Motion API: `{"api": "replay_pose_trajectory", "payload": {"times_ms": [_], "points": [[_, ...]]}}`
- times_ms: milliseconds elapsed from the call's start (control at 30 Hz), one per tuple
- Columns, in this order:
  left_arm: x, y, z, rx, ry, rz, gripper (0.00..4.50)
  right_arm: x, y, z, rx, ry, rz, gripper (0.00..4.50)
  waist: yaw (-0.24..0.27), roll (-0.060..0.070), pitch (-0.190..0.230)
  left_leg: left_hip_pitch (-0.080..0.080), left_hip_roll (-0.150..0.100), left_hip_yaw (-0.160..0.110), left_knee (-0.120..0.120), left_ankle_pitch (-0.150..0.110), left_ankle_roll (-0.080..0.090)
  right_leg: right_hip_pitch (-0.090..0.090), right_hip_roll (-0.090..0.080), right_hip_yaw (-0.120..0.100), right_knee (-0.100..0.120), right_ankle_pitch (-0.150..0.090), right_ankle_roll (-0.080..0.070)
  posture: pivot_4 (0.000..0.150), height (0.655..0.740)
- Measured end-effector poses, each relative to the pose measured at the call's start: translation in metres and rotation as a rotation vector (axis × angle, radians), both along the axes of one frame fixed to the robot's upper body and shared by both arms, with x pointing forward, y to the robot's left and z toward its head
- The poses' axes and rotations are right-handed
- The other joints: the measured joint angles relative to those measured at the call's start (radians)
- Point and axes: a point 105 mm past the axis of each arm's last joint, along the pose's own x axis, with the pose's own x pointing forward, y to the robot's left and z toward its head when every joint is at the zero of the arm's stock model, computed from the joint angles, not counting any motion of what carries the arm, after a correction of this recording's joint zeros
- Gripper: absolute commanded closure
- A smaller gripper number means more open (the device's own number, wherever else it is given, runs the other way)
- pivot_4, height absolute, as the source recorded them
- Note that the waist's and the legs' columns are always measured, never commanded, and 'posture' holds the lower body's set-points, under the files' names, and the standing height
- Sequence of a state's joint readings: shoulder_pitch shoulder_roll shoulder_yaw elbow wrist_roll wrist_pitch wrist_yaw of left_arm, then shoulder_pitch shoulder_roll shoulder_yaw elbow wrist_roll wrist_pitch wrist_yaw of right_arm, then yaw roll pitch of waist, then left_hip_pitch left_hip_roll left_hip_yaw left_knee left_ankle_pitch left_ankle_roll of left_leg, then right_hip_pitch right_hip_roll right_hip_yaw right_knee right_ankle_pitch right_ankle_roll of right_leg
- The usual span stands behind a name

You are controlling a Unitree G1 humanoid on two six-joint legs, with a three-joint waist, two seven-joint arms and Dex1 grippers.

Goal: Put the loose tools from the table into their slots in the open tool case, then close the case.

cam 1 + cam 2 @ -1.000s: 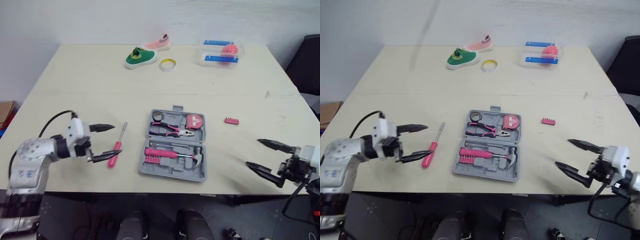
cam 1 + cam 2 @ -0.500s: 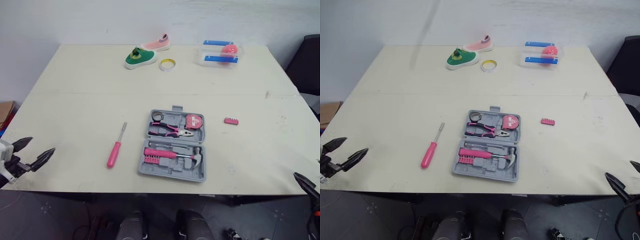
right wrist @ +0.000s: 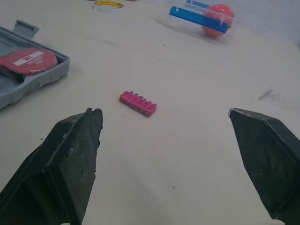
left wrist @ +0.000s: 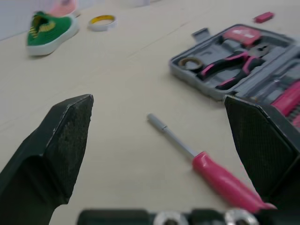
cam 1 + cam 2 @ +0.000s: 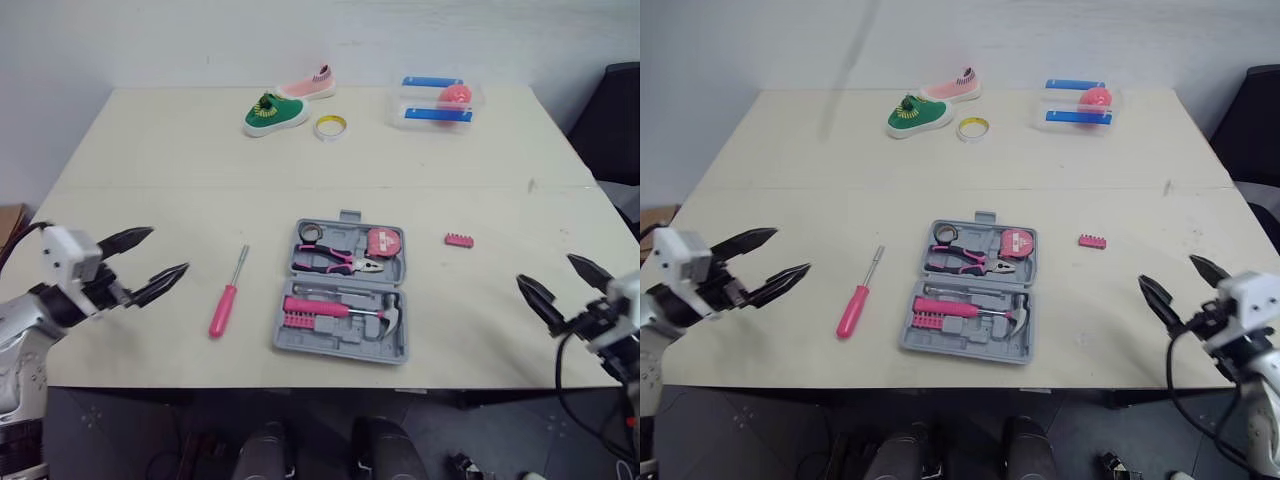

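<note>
Left pincer [image 5: 168, 250] swung back over table [image 5: 300, 170], released, near screwdriver [image 5: 228, 300], right pincer [image 5: 545, 269] returned too, released

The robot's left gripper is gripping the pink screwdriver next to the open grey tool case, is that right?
Not quite. The left gripper is open and empty. The pink screwdriver lies loose on the table next to the open grey tool case, apart from the gripper. The left eye view shows this.

This is looking like a robot test lab. Unrelated oddments are sitting together on a plain table [image 5: 300, 160]: a green shoe [image 5: 272, 113], a tape roll [image 5: 330, 125]
</note>
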State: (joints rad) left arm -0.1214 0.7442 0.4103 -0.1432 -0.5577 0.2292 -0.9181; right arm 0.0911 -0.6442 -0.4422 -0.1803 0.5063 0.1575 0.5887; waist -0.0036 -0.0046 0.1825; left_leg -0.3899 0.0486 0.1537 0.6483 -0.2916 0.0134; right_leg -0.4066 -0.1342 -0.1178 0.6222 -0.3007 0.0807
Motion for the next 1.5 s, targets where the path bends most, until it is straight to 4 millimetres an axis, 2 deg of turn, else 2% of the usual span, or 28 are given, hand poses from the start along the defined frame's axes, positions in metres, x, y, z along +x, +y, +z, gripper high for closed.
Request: {"api": "replay_pose_trajectory", "payload": {"times_ms": [133,267,333,500,667,1000,1467,1500], "points": [[0.000,-0.038,0.013,-0.020,-0.028,-0.134,0.02,0.021,0.034,0.009,0.083,0.025,0.003,0.00,-0.002,-0.001,0.000,0.000,0.000,0.001,0.001,0.003,0.005,0.000,0.002,0.001,0.001,0.000,0.000,0.150,0.7400],[-0.006,-0.084,0.019,-0.026,-0.046,-0.304,0.02,0.056,0.062,0.010,0.234,0.064,-0.125,0.00,-0.006,-0.002,-0.001,0.000,0.000,0.003,0.001,0.005,0.004,-0.003,0.002,0.005,0.004,0.001,0.001,0.150,0.7400],[-0.008,-0.097,0.020,-0.041,-0.050,-0.346,0.02,0.067,0.072,0.008,0.231,0.079,-0.178,0.00,-0.006,-0.002,-0.001,-0.001,0.000,0.003,0.000,0.006,0.004,-0.005,0.004,0.005,0.004,0.000,0.000,0.150,0.7400],[-0.009,-0.105,0.014,-0.053,-0.022,-0.369,0.02,0.089,0.076,-0.009,0.172,0.122,-0.323,0.00,-0.015,-0.002,-0.001,-0.002,-0.001,0.007,0.001,0.006,0.006,-0.005,0.007,0.006,0.004,0.001,0.001,0.150,0.7400],[-0.013,-0.110,0.013,-0.046,-0.024,-0.388,0.02,0.100,0.073,-0.025,0.103,0.164,-0.397,0.00,-0.025,-0.003,-0.001,-0.001,-0.002,0.008,0.001,0.006,0.008,-0.005,0.007,0.008,0.004,0.001,0.002,0.150,0.7400],[-0.016,-0.118,0.008,-0.047,-0.004,-0.421,0.02,0.123,0.077,-0.038,0.140,0.211,-0.429,0.00,-0.031,-0.002,-0.001,-0.001,0.000,0.009,0.001,0.007,0.006,-0.006,0.011,0.011,0.004,0.001,0.002,0.150,0.7400],[-0.021,-0.120,0.006,-0.043,0.003,-0.434,0.02,0.131,0.076,-0.041,0.214,0.224,-0.460,0.00,-0.030,-0.003,-0.001,0.000,0.000,0.009,0.001,0.007,0.006,-0.006,0.011,0.012,0.004,0.001,0.002,0.150,0.7400],[-0.021,-0.120,0.006,-0.044,0.007,-0.433,0.00,0.131,0.076,-0.042,0.220,0.228,-0.462,0.24,-0.030,-0.003,-0.001,0.000,0.000,0.009,0.001,0.007,0.006,-0.006,0.011,0.012,0.004,0.001,0.002,0.150,0.7400]]}}
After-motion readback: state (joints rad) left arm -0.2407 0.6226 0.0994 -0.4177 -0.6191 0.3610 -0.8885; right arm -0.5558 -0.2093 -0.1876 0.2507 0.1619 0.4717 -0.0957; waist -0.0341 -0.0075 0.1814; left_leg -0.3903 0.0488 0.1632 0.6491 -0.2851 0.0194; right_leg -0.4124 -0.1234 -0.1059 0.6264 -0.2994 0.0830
